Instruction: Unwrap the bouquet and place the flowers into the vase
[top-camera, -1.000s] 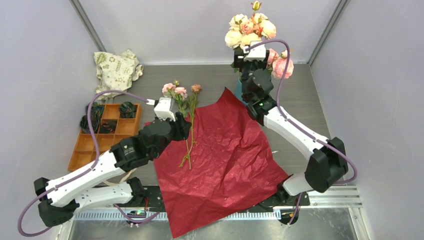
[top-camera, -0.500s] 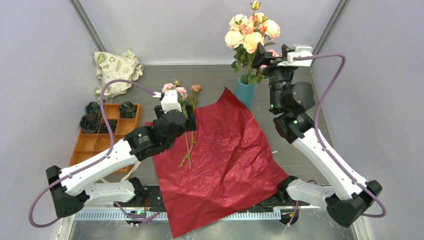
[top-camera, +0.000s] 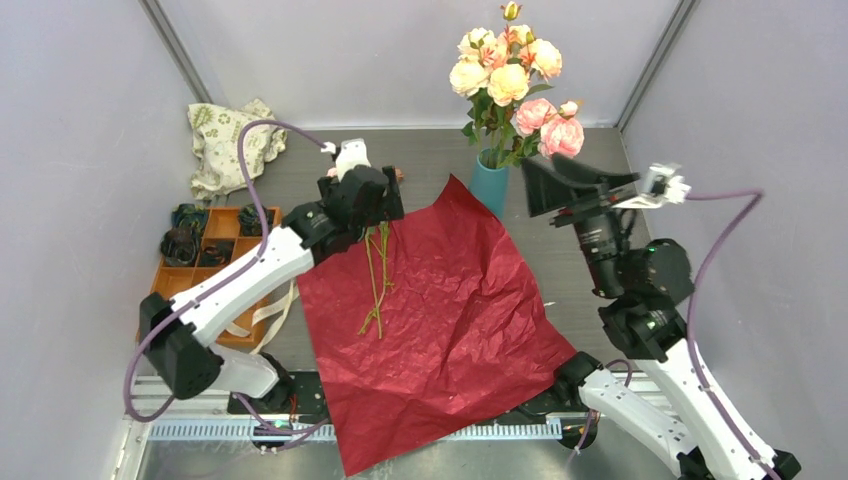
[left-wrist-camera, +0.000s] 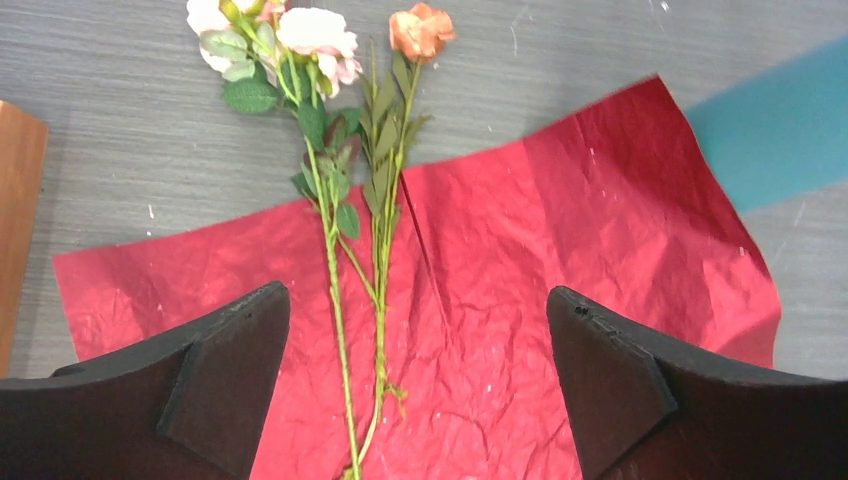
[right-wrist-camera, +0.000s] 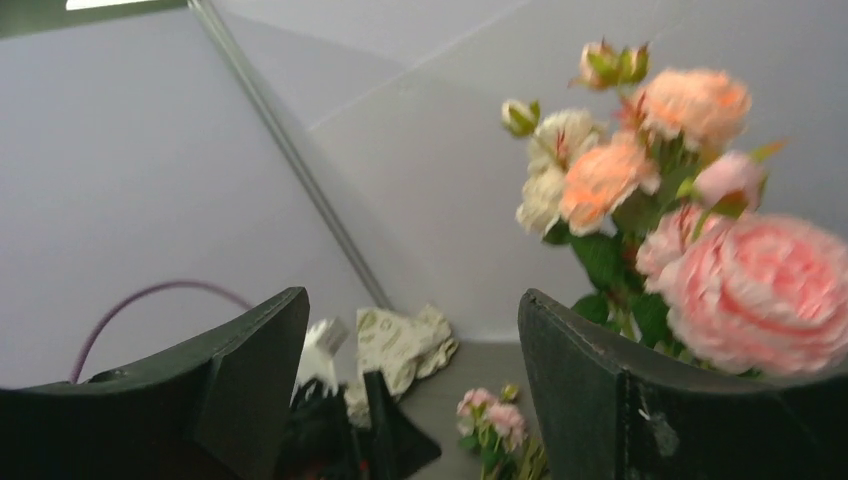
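The dark red wrapping paper (top-camera: 440, 300) lies spread flat on the table. Two loose flowers (top-camera: 377, 280) rest along its left part, pink heads (left-wrist-camera: 310, 30) and a peach head (left-wrist-camera: 420, 30) on the bare table beyond its edge. My left gripper (top-camera: 370, 205) hovers over them, open, stems (left-wrist-camera: 335, 270) showing between its fingers (left-wrist-camera: 220, 370) untouched. The teal vase (top-camera: 490, 185) at the back holds several pink, peach and cream roses (top-camera: 510, 80). My right gripper (top-camera: 565, 180) is open and empty just right of the vase, roses (right-wrist-camera: 700, 200) beside it.
A white cloth bag with green print (top-camera: 232, 140) lies at the back left. An orange compartment tray (top-camera: 190, 290) with dark rosettes sits at the left, cream straps (top-camera: 275, 310) beside it. Grey walls close in the table on three sides.
My left gripper opened wide and moved toward the flower heads. My right arm swung right and back from the vase, opening and leaving pink roses standing in it.
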